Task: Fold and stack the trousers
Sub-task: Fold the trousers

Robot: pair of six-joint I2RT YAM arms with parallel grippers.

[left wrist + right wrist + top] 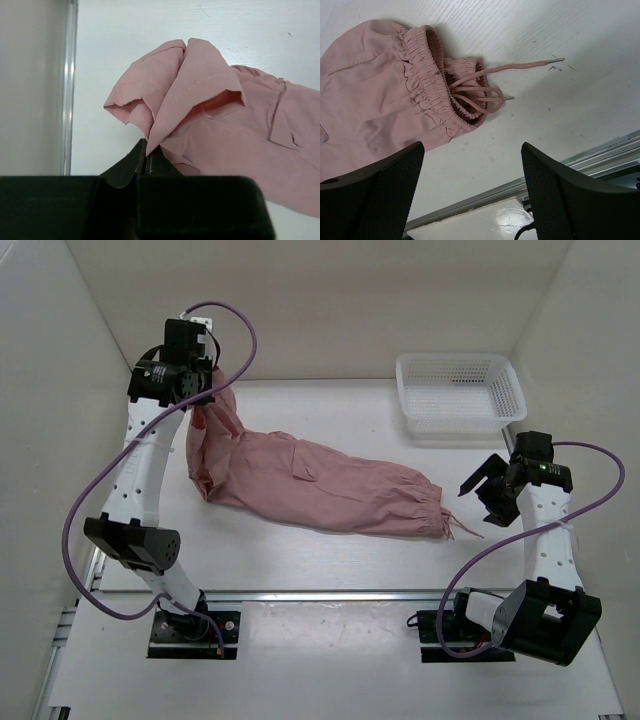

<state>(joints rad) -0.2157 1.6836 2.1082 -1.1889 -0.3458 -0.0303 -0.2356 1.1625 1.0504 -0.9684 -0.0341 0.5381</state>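
The trousers lie on the table, their long axis running left to right. The left hand is clenched on their lifted far-left end. The right hand, released and empty, sits just beside the elastic right end. The right wrist view and the top external view show loose drawstrings there; the left wrist view shows the pinched fold.
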